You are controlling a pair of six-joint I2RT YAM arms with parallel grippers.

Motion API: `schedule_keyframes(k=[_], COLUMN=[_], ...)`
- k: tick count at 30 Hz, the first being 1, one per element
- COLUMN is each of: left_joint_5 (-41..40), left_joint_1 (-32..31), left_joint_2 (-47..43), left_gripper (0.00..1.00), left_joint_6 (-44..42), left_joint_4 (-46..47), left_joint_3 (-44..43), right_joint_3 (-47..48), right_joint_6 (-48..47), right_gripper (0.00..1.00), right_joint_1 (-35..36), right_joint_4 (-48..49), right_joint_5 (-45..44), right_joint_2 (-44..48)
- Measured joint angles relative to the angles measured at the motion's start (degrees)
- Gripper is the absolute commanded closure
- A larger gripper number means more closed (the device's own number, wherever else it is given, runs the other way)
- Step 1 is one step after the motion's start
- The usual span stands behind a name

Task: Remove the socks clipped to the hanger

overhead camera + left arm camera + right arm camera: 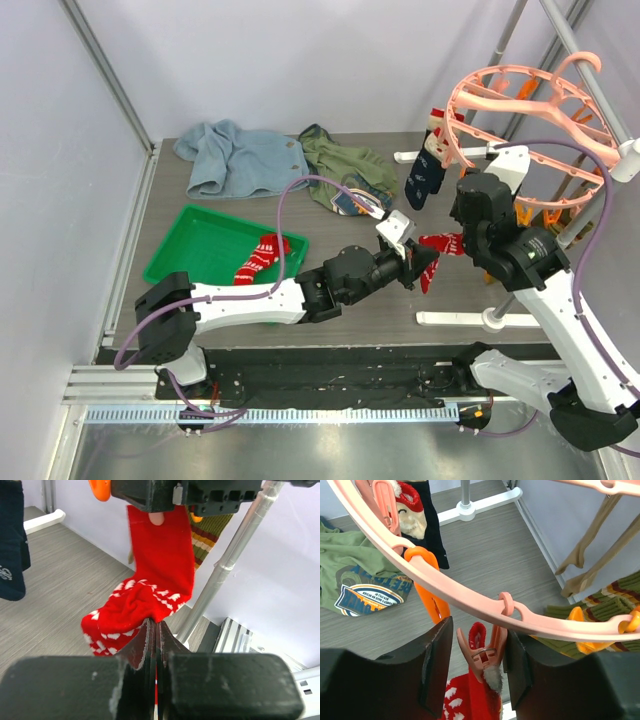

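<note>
Nearest you, the left gripper (154, 630) is clamped shut on the middle of the red sock (157, 575), jaws pressed together with the knit pinched between them; that sock is light, limp and stretchy, so it will sag and drag rather than slide cleanly; your hold there looks sound, but pulling hard on fabric this soft would likely just stretch it against the clip (482, 652).

Just above, the sock's cuff is caught in that clip, which dangles from the ring of the hanger (445, 587); the right gripper (477, 660) stands part-open around the clip's wings — one pad looks to touch, a sliver of floor shows beside the other, and it is not plainly squeezing; the wings are hard, smooth plastic and the clip swings freely, so it may slip sideways.

Further round the ring hang a navy sock (424, 178) and a striped olive sock (600, 605); the rack pole (227, 570) stands just beside your sock.

Beyond, the grey table (460, 290) is flat; a green tray (205, 245) holds another red sock (258, 260) — white walls (300, 60) close in behind.
</note>
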State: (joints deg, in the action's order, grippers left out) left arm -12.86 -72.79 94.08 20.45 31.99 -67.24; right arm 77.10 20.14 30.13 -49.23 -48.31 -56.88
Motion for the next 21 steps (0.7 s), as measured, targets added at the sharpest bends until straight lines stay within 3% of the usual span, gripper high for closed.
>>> schedule_keyframes(k=[6, 9, 15, 17, 21], left_joint_5=[0.04, 0.04, 0.09, 0.09, -0.15], left_joint_1=[0.00, 0.00, 0.00, 0.00, 0.00], left_joint_2=[0.00, 0.00, 0.02, 0.02, 0.02], left_gripper=[1.00, 1.00, 1.00, 1.00, 1.00], left_joint_6=[0.02, 0.04, 0.04, 0.04, 0.07], left_joint_4=[0.46, 0.55, 0.59, 0.59, 0.50], left_joint_3=[0.00, 0.00, 0.00, 0.00, 0.00], right_joint_3=[-0.20, -0.17, -0.15, -0.15, 0.00], right_joint_6=[-0.68, -1.05, -1.64, -1.57, -1.64], right_gripper=[0.45, 0.48, 0.66, 0.96, 0.99], right_joint_1=[-0.59, -0.98, -2.05, -2.23, -2.51], right_joint_4=[1.38, 1.77, 2.58, 2.67, 2.93], right_joint_5=[0.61, 0.63, 1.86, 2.23, 3.28], right_joint_2=[-0.07, -0.31, -1.36, -1.57, -1.62])
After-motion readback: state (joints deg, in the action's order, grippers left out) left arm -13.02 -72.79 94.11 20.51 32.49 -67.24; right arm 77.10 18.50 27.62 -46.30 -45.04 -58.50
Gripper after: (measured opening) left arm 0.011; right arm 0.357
